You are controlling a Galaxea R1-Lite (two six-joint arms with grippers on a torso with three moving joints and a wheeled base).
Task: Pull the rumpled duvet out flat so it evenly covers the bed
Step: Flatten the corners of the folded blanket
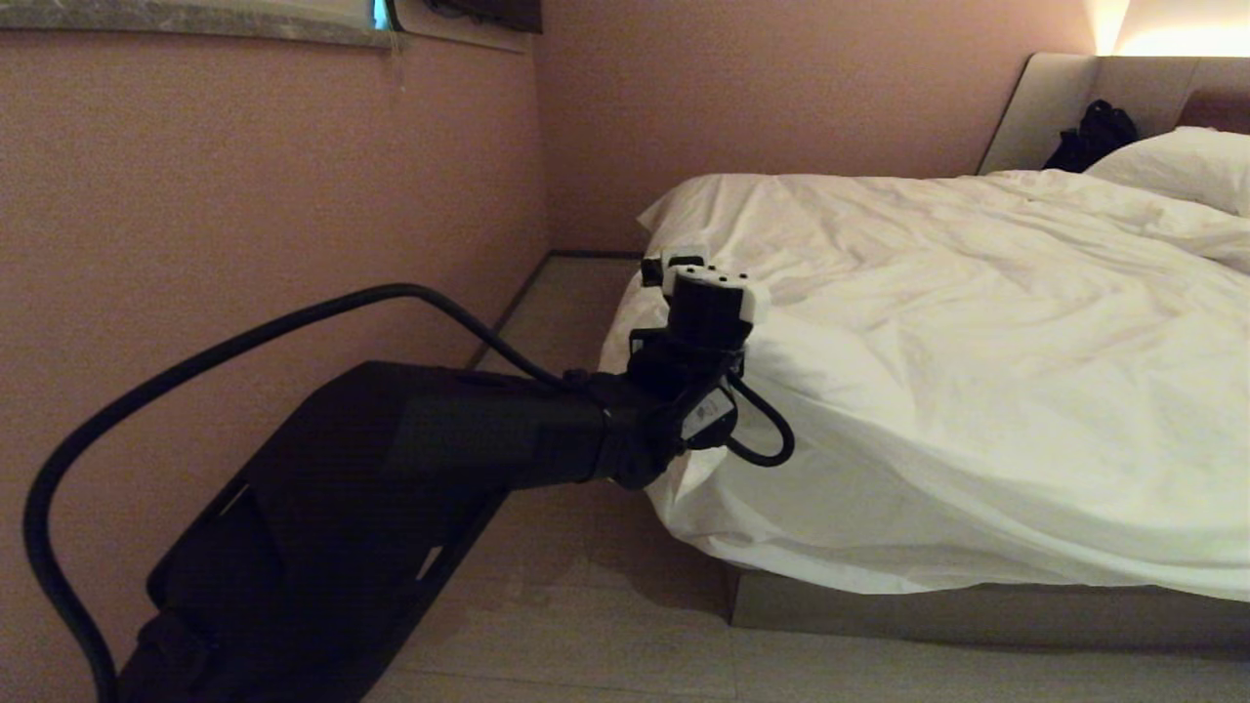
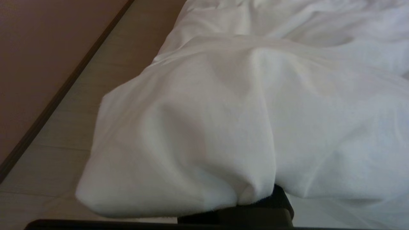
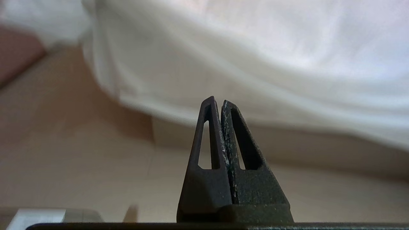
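The white duvet point(image 1: 957, 322) lies wrinkled over the bed and hangs over its near side above the grey-beige base point(image 1: 977, 610). My left arm reaches from the lower left to the duvet's near left corner. There my left gripper point(image 1: 674, 268) is shut on a bunched fold of the duvet point(image 2: 223, 127). That cloth covers most of the left gripper point(image 2: 252, 204). Out of the head view, my right gripper point(image 3: 218, 103) is shut with nothing in it. It points at the duvet's hanging edge point(image 3: 255, 57) and the bed base point(image 3: 287, 143), low over the floor.
A pink wall point(image 1: 244, 195) runs close along the bed's left side, leaving a narrow strip of floor point(image 1: 566, 312). At the head end are a pillow point(image 1: 1182, 161), a black bag point(image 1: 1094, 137) and the padded headboard point(image 1: 1064, 98). My left arm's cable point(image 1: 195, 361) loops out to the left.
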